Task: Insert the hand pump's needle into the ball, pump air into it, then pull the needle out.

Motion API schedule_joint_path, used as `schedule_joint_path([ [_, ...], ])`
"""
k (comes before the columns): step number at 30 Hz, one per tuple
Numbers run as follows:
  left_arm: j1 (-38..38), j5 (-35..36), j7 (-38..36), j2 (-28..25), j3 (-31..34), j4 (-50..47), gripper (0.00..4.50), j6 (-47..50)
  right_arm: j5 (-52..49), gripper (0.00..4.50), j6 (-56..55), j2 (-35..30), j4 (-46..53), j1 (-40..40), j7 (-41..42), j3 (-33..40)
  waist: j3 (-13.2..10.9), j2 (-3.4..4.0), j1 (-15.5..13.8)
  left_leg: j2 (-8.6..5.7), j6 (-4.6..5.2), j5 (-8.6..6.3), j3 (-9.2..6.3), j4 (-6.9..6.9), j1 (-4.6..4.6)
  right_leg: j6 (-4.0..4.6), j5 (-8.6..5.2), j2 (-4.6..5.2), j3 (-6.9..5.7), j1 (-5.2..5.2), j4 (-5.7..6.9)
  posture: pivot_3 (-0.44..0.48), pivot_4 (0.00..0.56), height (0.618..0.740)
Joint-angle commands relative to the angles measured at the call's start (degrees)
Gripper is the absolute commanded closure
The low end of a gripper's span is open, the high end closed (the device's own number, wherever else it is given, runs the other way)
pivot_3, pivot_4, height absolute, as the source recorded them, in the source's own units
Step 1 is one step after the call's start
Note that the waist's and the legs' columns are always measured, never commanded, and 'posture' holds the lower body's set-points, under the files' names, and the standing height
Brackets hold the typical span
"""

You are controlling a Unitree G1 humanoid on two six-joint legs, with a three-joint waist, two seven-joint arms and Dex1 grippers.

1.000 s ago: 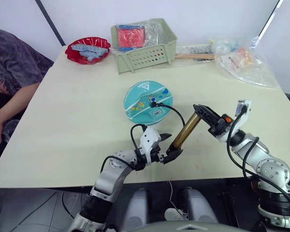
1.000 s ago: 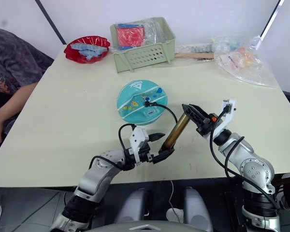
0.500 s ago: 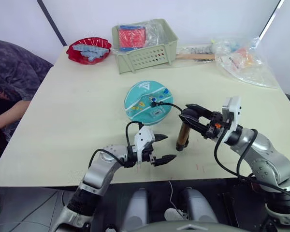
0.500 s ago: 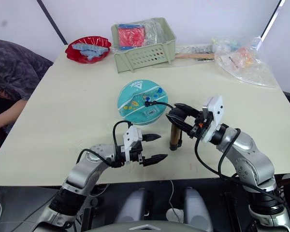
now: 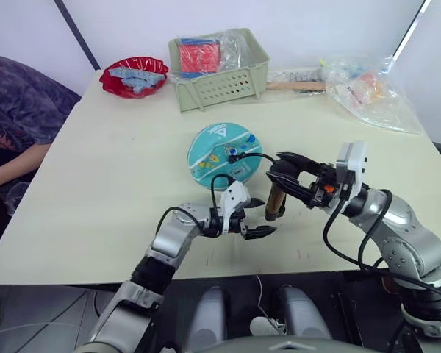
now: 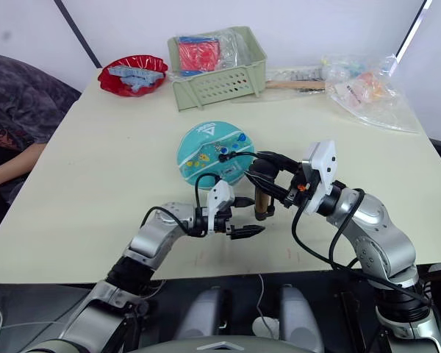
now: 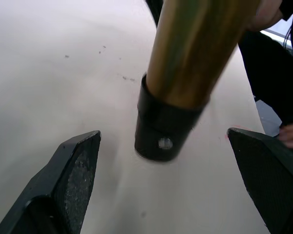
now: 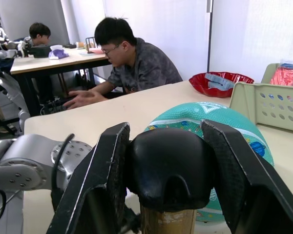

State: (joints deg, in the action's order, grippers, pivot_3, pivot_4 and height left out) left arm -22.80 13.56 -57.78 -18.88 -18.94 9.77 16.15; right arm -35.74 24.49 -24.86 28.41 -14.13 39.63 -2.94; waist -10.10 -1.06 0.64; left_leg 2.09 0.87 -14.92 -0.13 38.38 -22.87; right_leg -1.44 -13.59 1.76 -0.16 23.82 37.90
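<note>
Right fingers point(image 8: 110, 195): clamped on black top cap of hand pump point(image 5: 275, 198)
Left fingers point(image 7: 73, 175): spread wide, flanking pump's base cap
Hand pump: upright above bench point(image 5: 117, 162), at 5 o'clock of ball point(image 5: 222, 151)
Hose: runs to ball's top

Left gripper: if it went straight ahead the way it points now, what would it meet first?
Most likely the hand pump: its black bottom cap hangs above the table right ahead of the left gripper, between the open jaws. The gap is hard to judge.
</note>
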Motion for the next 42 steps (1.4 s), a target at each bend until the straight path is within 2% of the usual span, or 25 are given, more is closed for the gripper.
schedule_joint_path([
  [1,-1.04,-0.31,-0.71,1.08,-0.02,0.67,0.09,-1.75,-0.15,2.69,-1.15,0.23,2.86,-0.51,-0.18,0.61,0.00,0.00,-0.01,0.00,0.00,0.00,-0.01,0.00,0.00,0.00,0.00,0.00,0.00,0.00,0.00,0.000,0.150,0.738],
  [6,-1.52,-1.10,-1.12,1.76,0.20,2.23,0.09,-3.15,-0.04,2.69,-0.96,0.54,2.82,-0.56,-0.72,0.77,0.00,0.00,0.00,0.00,0.00,0.00,-0.01,0.00,0.01,0.00,0.00,-0.01,0.00,0.00,0.02,0.000,0.150,0.738],
  [9,-1.57,-1.33,-1.12,2.12,0.48,2.66,0.78,-3.86,0.16,2.69,-0.93,0.67,2.80,-0.50,-0.80,0.66,0.00,0.00,-0.03,0.00,0.00,0.00,-0.02,0.00,0.01,0.00,0.01,0.00,0.00,0.00,0.02,0.000,0.150,0.738],
  [11,-1.62,-1.40,-1.15,2.25,0.55,2.91,1.73,-4.11,0.24,2.69,-0.94,0.73,2.77,-0.47,-0.88,0.55,0.00,0.00,-0.02,0.00,0.00,0.00,-0.01,0.00,0.01,0.00,0.01,0.00,0.00,0.00,0.02,0.000,0.150,0.738],
  [13,-1.56,-1.52,-0.88,2.46,0.76,3.04,2.26,-4.53,0.27,2.69,-0.89,0.78,2.78,-0.36,-0.96,0.49,0.00,0.00,-0.02,0.00,0.00,0.00,-0.01,0.00,0.01,0.00,0.01,0.00,0.00,0.00,0.02,0.000,0.150,0.738],
  [15,-1.38,-1.70,-0.84,2.59,0.89,3.09,3.28,-4.75,0.40,2.69,-0.87,0.66,2.83,-0.12,-0.82,0.38,0.00,0.00,-0.02,0.00,0.00,0.00,-0.01,0.00,0.01,0.00,0.01,0.00,0.00,0.00,0.02,0.000,0.150,0.738],
  [16,-1.14,-1.90,-0.92,2.59,0.90,3.28,3.43,-5.12,0.42,2.69,-0.89,0.56,2.86,0.12,-0.75,0.38,0.00,0.00,-0.04,0.00,0.00,0.00,-0.01,0.00,0.01,0.00,0.01,0.00,0.00,0.00,0.02,0.000,0.150,0.738],
  [21,-0.66,-3.87,-1.16,2.61,0.16,4.93,3.43,-7.65,1.08,2.69,-1.60,-0.12,2.49,1.60,0.16,0.45,0.00,0.00,-0.03,0.00,0.00,0.00,-0.02,0.00,0.01,0.00,0.01,0.00,0.00,0.00,0.02,0.000,0.150,0.738],
  [34,-3.52,-9.84,2.11,8.23,-1.27,18.03,3.43,-18.04,7.16,2.69,-9.12,-1.60,-2.61,7.88,4.84,-0.32,0.00,0.00,-0.14,-0.01,0.00,0.00,0.00,0.03,0.02,-0.01,0.01,-0.03,0.00,-0.01,0.03,0.000,0.150,0.738],
  [42,-4.16,-13.47,2.95,9.44,-2.21,22.33,3.43,-19.48,8.14,2.69,-11.43,-1.75,-4.61,9.83,4.71,0.39,0.02,-0.02,-0.28,-0.01,0.00,0.00,-0.01,0.07,0.16,-0.05,0.02,-0.02,0.00,-0.15,0.03,0.000,0.150,0.738],
])
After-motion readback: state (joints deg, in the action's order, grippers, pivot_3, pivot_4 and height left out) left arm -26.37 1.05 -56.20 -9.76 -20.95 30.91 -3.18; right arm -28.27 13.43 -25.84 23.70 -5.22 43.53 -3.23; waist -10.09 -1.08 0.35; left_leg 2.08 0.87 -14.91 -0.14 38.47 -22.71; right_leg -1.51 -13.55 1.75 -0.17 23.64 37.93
